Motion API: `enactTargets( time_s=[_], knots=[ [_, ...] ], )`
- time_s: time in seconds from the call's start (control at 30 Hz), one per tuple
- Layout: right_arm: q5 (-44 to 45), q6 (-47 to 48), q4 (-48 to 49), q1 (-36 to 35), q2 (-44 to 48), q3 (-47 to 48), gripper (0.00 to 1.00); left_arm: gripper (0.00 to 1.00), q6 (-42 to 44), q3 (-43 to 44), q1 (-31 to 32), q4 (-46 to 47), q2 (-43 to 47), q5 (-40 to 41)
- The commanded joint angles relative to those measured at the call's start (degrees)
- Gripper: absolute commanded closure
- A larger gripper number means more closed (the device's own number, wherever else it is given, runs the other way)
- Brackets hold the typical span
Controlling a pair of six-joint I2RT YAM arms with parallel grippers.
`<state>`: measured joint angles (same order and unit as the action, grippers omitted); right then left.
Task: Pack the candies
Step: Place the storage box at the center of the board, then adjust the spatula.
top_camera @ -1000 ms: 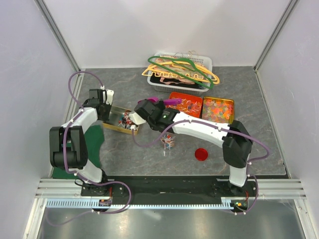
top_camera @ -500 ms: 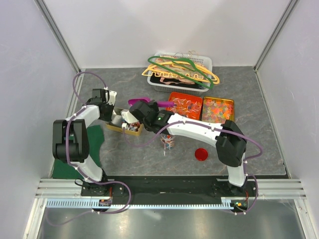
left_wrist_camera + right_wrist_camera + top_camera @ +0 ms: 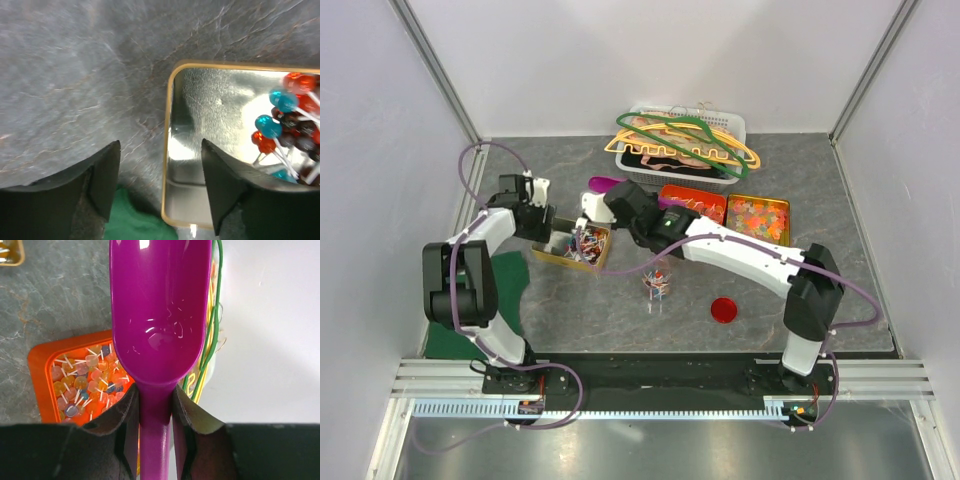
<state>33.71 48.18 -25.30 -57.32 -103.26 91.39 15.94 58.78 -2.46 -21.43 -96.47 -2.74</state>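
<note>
- Hovering at the near end of the shiny gold-rimmed metal tin (image 3: pixel 168 115), our left gripper (image 3: pixel 160 145) has its fingers spread wide and grips nothing. One finger hangs over the grey stone-patterned tabletop (image 3: pixel 75 75) and the other over the tin's bare floor, with the end wall between them.
- The small round red and blue candies on white sticks (image 3: pixel 287 117) are heaped at the far end of that tin. Many more lie loose in the orange rectangular tray (image 3: pixel 42 357), which sits just under the scoop's near side.
- Our right gripper (image 3: pixel 155 397) is pressed together on the handle of the glossy purple plastic scoop (image 3: pixel 160 305). Its bowl is empty and points left, away from the tray and the green wire coat hangers (image 3: pixel 215 315).
- We judge the step in hand to be fetching another load from the tray.
- To do it well, we would lower the lip to the tray floor, push forward shallowly, then level the bowl before lifting.
- The sticks look likely to tangle, so a slow lift should keep trailing candies from spilling over the rim.
- Before tipping into the tin, we would close the left fingers on its end wall. The tin looks light, and the green cloth (image 3: pixel 135 225) at its near corner may let it slide or rock.
</note>
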Motion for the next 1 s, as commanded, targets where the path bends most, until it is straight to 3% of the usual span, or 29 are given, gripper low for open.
enactTargets(
  time_s=[0.0,0.2,0.23,0.5,0.97],
  knots=[
    [-3.56,-7.30,-0.72,2.82,4.56,-1.56,1.00,0.23,0.93,4.67,-0.97,-2.12,8.56,-6.38],
    [-11.47,-12.85,-0.54,4.67,7.81,-4.20,1.00,0.22,4.71,7.31,-0.97,-3.97,18.92,-24.21],
    [-12.70,-13.81,-0.63,4.59,8.25,-4.73,1.00,0.22,4.62,7.66,-0.97,-4.14,19.73,-30.59],
    [-20.70,-17.07,-1.07,4.15,10.27,-7.37,1.00,0.26,-0.65,10.82,-1.06,-4.15,17.02,-56.99],
    [-22.73,-17.51,-3.44,1.34,9.75,-5.18,1.00,0.29,-3.55,10.12,-0.27,-1.95,13.76,-64.14]
  ],
)
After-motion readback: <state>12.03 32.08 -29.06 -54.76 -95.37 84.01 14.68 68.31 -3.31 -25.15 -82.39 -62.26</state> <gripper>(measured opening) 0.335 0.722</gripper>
